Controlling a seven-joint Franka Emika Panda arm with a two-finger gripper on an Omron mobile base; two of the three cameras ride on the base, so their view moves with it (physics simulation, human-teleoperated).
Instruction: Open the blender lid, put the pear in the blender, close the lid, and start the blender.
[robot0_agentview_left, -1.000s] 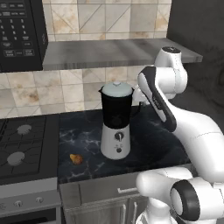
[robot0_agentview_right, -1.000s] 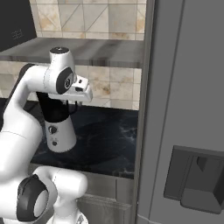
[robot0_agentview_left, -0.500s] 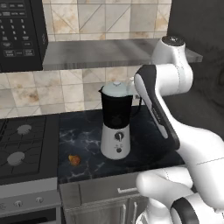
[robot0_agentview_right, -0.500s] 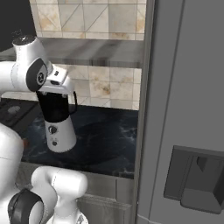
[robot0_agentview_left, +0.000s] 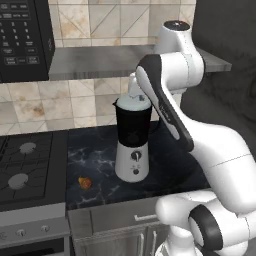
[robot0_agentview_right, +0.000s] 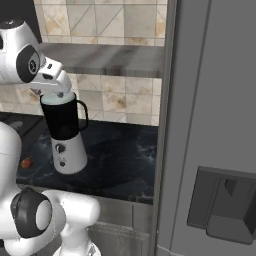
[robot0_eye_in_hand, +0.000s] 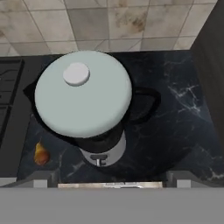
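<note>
The blender (robot0_agentview_left: 132, 150) stands upright on the dark counter, its near-black jar over a white base. The pale blender lid (robot0_eye_in_hand: 83, 92) sits on the jar, small knob off centre toward the upper left in the hand view. The pear (robot0_agentview_left: 85, 183) lies on the counter left of the blender base, also seen as the pear (robot0_eye_in_hand: 40, 154). My gripper (robot0_eye_in_hand: 111, 181) hangs above the lid and looks straight down on it. Its fingertips stand wide apart with nothing between them. In the right base view the gripper (robot0_agentview_right: 54, 91) hovers just over the lid (robot0_agentview_right: 57, 99).
A stove (robot0_agentview_left: 25, 170) borders the counter on the left, with a black microwave (robot0_agentview_left: 22, 40) above it. A grey shelf (robot0_agentview_left: 100, 62) runs along the tiled wall behind the blender. A tall grey fridge (robot0_agentview_right: 210, 125) walls off the right side.
The arm has risen and swung left, carrying the hand from beside the jar's right side to above the lid. The blender and pear have stayed put.
</note>
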